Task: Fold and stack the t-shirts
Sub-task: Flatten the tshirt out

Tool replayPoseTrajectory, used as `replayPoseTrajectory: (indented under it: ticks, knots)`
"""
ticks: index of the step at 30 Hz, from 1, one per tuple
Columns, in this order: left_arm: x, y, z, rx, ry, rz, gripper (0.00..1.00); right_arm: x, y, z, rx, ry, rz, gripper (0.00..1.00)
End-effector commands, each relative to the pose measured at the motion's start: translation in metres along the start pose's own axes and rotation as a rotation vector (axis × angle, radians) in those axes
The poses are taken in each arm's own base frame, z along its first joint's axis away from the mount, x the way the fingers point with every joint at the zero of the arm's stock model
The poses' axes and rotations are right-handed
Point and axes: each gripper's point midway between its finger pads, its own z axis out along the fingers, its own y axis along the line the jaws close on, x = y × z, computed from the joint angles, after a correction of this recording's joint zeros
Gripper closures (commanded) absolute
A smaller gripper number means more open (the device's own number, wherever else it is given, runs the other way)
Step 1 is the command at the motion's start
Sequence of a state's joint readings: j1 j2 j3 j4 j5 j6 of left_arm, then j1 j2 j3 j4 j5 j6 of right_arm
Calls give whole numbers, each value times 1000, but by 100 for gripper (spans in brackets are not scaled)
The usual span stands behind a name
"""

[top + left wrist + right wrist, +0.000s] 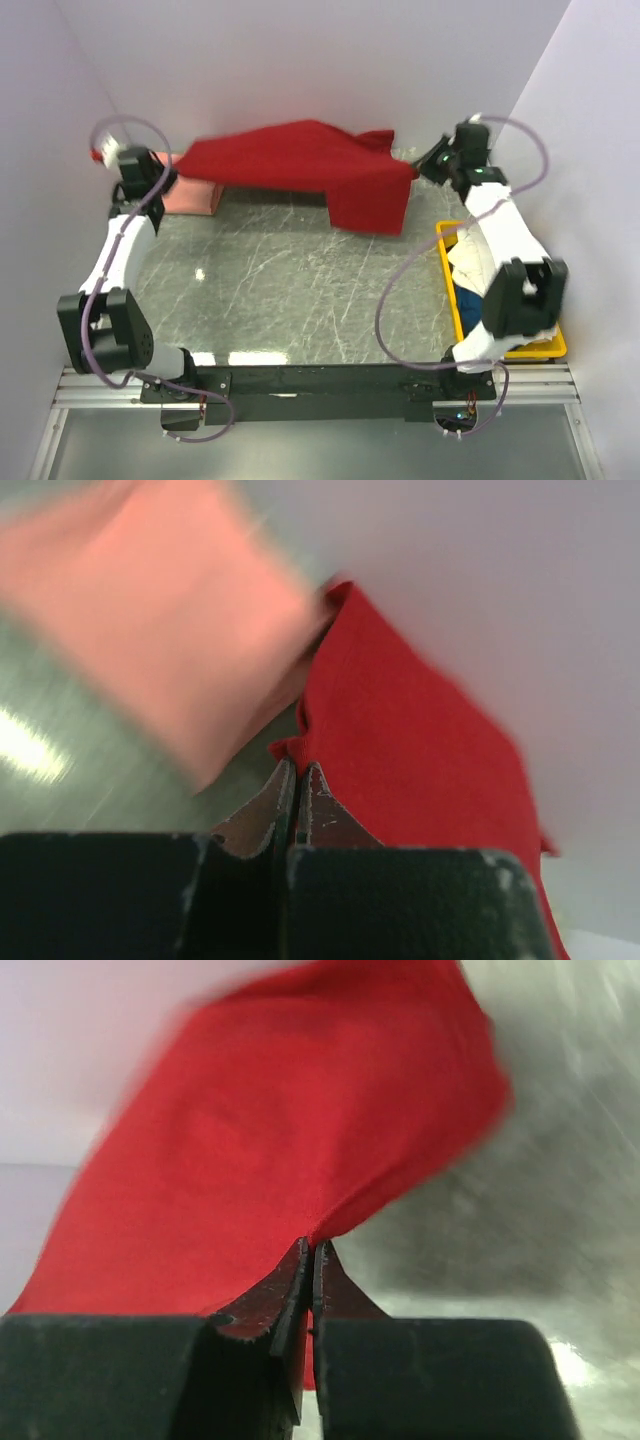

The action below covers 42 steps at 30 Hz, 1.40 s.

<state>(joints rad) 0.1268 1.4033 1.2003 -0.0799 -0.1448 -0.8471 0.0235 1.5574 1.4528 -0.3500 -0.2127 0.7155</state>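
Red shirt (300,165): slung in the air across the far worktop (280,290), left end above the flat pink shirt (192,197).
Left pincer (297,772), right pincer (311,1250): each pinched shut on a shirt edge.
Handling: hold both ends level and the cloth taut, then lower evenly. The drooping right flap may crease.

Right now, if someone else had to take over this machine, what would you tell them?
Left gripper: shut on the red shirt, left edge.
Right gripper: shut on its right edge.
The red shirt hangs stretched between them over the far side of the table, partly above the folded pink shirt.
To do: fold the red one and stack it. Pale cloth in the yellow tray probably needs folding too.
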Motion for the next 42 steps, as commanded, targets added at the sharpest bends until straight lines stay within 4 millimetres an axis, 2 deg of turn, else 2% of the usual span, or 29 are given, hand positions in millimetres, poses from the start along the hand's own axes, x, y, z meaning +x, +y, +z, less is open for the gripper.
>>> replayPoseTrajectory:
  ticks: [1, 4, 5, 7, 8, 10, 11, 16, 17, 18, 19, 22, 25, 30, 35, 42]
  knots:
    - [40, 47, 9, -116, 69, -91, 99, 46, -64, 44, 141, 149, 7, 93]
    - [90, 91, 19, -236, 193, -103, 99, 82, -97, 63, 205, 260, 18, 87]
    - [103, 104, 17, -271, 226, -108, 99, 88, -105, 64, 221, 271, 15, 82]
    - [117, 115, 13, -299, 261, -112, 99, 102, -122, 58, 256, 280, 14, 75]
    - [128, 126, 8, -323, 281, -119, 99, 107, -126, 55, 265, 281, 11, 67]
    - [130, 131, -1, -332, 275, -129, 99, 118, -138, 43, 291, 281, 9, 63]
    - [135, 141, -7, -351, 276, -126, 99, 121, -139, 38, 294, 278, 13, 62]
    - [133, 146, -24, -328, 248, -124, 94, 143, -140, 5, 304, 245, -8, 57]
    - [137, 149, -27, -329, 257, -121, 94, 161, -139, 0, 310, 269, -31, 57]
    - [138, 149, -28, -326, 259, -123, 94, 164, -132, -6, 299, 261, -50, 57]
    - [138, 149, -29, -322, 257, -122, 94, 167, -137, -9, 325, 246, -70, 57]
    - [138, 152, -34, -325, 250, -117, 94, 196, -139, -15, 344, 288, -109, 57]
    - [133, 152, -38, -322, 229, -111, 94, 211, -154, -13, 401, 304, -126, 58]
    - [123, 150, -44, -315, 198, -101, 94, 223, -171, -13, 453, 329, -129, 60]
    - [122, 150, -46, -319, 192, -91, 94, 224, -177, -17, 466, 316, -131, 59]
    - [118, 147, -46, -312, 185, -85, 95, 227, -181, -6, 481, 331, -139, 60]
